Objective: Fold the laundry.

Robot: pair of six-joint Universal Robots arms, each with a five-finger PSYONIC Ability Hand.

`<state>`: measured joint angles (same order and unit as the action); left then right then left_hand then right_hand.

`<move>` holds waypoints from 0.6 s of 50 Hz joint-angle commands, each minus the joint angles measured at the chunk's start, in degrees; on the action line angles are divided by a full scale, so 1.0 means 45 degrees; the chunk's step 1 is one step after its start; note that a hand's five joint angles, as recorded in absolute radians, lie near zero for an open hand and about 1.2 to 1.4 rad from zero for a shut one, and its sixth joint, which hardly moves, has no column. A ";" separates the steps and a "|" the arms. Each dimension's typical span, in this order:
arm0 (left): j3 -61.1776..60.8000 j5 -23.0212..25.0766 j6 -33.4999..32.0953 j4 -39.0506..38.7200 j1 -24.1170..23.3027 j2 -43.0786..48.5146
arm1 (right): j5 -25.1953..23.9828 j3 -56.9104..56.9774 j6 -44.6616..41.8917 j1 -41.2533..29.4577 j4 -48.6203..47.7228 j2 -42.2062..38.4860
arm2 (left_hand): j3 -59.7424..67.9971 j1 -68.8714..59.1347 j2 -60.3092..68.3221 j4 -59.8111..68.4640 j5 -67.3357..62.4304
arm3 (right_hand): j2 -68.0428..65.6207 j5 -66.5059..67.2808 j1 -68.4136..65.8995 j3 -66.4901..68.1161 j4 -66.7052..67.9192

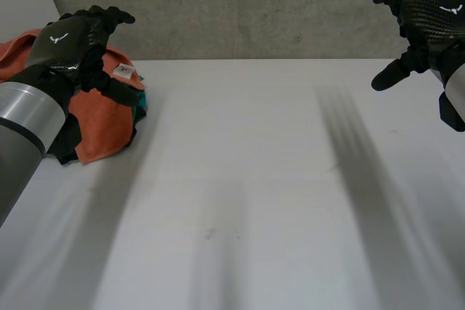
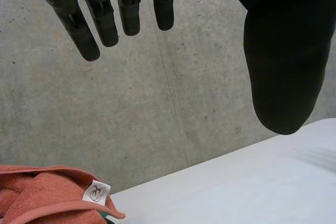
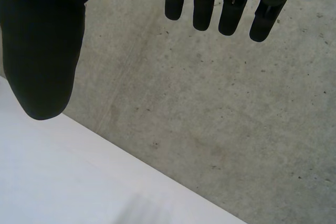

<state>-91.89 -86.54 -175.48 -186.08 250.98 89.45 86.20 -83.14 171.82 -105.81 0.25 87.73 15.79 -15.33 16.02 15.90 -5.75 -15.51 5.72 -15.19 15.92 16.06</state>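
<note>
While nothing is folded yet, I am holding my left hand (image 1: pixel 73 38) just above the pile (image 1: pixel 102 125). Its fingers (image 2: pixel 86 30) are hanging straight and the thumb is standing well apart from them, so it is open and gripping nothing. I judge it is poised there because the first piece has to come from under it. The pile is sitting bunched on the table (image 1: pixel 254 179), with the wall (image 1: pixel 254 5) right behind it. An orange towel (image 2: pixel 37 195) is lying on top with a white tag (image 2: pixel 96 191) showing, and teal and dark cloth are peeking out beneath it on the pile's right side. My right hand (image 1: pixel 429 19) is hovering well apart from the pile, raised off the table, fingers straight and thumb spread, empty too. I think it is waiting out there to leave the bare table beside the pile free as folding space, and to be ready for a second corner. Next I am expecting to lower the left hand, pinch the towel's edge near the tag and draw it off the pile. Because the cloths are lying tangled, the teal piece is likely to come along.
</note>
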 commanded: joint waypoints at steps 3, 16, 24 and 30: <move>0.0106 0.0013 -0.0067 -0.0133 -0.0011 0.0006 | 0.0005 -0.0040 -0.0018 -0.0001 -0.0017 0.0036 | -0.1201 0.1100 -0.1253 -0.1227 0.1192 | 0.1225 -0.1271 0.1154 -0.1315 -0.1347; 0.2741 -0.0045 -0.2077 -0.1911 0.1882 0.3246 | -0.0015 -0.0235 -0.0096 -0.0021 0.0002 -0.0082 | -0.0977 0.0875 -0.1029 -0.1002 0.0967 | 0.1225 -0.1271 0.1154 -0.1315 -0.1347; 0.6470 0.0013 -0.6059 -0.2398 0.3075 0.8341 | -0.0054 -0.0470 -0.0350 -0.0021 0.0002 -0.0160 | -0.1238 0.1137 -0.1290 -0.1264 0.1229 | 0.1225 -0.1271 0.1154 -0.1315 -0.1347; 0.8035 0.0091 -0.7411 -0.3199 0.3582 1.0805 | -0.0054 -0.0548 -0.0389 -0.0294 -0.0076 -0.0354 | -0.0644 0.0542 -0.0696 -0.0669 0.0634 | 0.1225 -0.1271 0.1154 -0.1315 -0.1347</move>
<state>-62.58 -86.45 -202.99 -197.36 265.19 127.54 85.99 -85.29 170.29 -106.12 0.23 86.88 12.25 -11.89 12.19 11.76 -2.62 -11.70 2.70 -12.74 11.76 11.79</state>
